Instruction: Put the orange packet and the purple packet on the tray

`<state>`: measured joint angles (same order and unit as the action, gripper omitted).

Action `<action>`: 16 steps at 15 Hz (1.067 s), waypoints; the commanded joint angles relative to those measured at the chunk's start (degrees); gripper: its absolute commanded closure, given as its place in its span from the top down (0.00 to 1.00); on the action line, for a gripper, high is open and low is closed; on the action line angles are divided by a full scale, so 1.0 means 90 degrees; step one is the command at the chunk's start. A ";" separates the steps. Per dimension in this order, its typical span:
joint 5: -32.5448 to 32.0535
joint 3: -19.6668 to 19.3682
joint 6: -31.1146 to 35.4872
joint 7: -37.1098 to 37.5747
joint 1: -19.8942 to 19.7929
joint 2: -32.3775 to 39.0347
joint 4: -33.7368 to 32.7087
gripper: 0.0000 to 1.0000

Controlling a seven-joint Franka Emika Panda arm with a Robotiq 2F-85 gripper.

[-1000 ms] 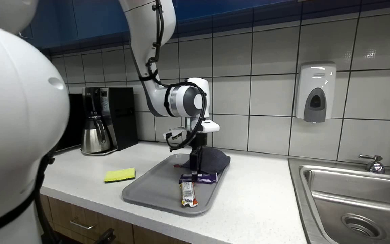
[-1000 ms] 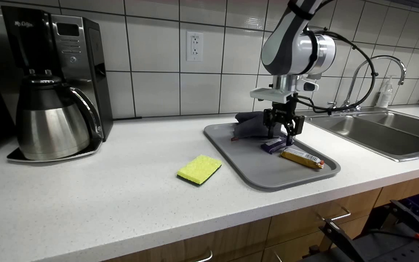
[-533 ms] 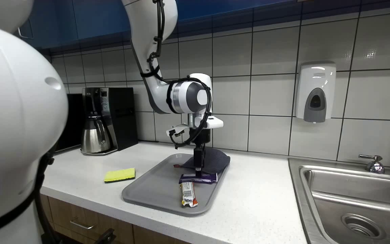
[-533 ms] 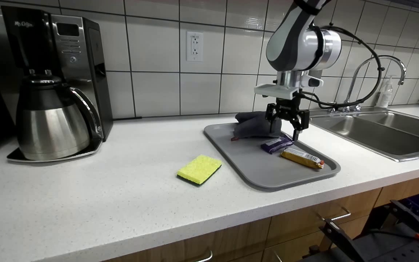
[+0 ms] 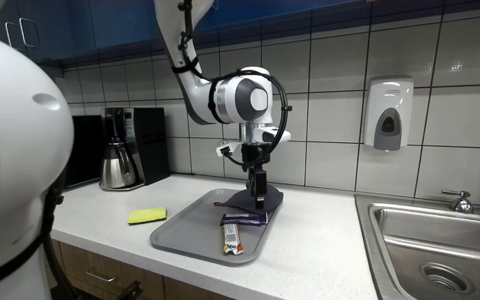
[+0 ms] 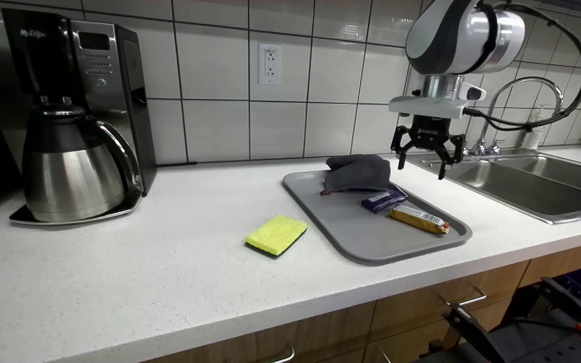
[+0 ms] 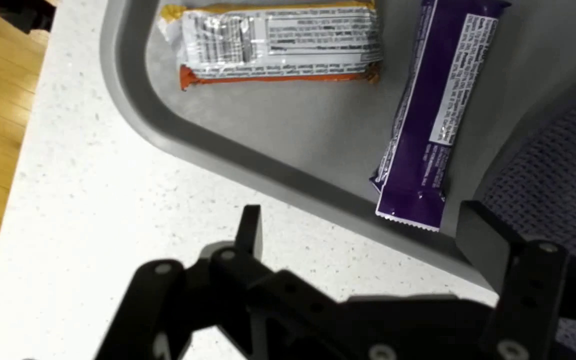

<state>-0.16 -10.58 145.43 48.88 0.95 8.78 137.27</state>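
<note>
- A black two-fingered gripper (image 6: 421,170) hangs in the air near one long edge of a large grey rectangular tray (image 7: 293,130), jaws spread wide, nothing between them, likely because the placing looks done
- Nearest below, a glossy dark purple packet (image 7: 430,110) lies flat on the tray, one end near the rim
- Farther from the gripper, an elongated, part-white orange packet (image 7: 275,42) lies on the tray, just beside the purple one but apart; the low rim presumably keeps both from sliding off
- The count: two packets, one tray, one gripper, one crumpled dark grey cloth (image 6: 358,174) below the gripper, one flat yellow-green sponge (image 6: 276,234) well apart from it
</note>
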 commanded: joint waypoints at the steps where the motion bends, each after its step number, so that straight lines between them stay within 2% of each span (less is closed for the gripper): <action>1: -0.0098 0.0045 0.0097 -0.1038 -0.0368 -0.0933 0.0736 1.00; 16: -0.0069 -0.0001 0.0186 -0.4472 -0.1169 -0.3206 0.2670 1.00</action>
<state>-0.33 -10.68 146.58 14.20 -7.61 -14.12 156.93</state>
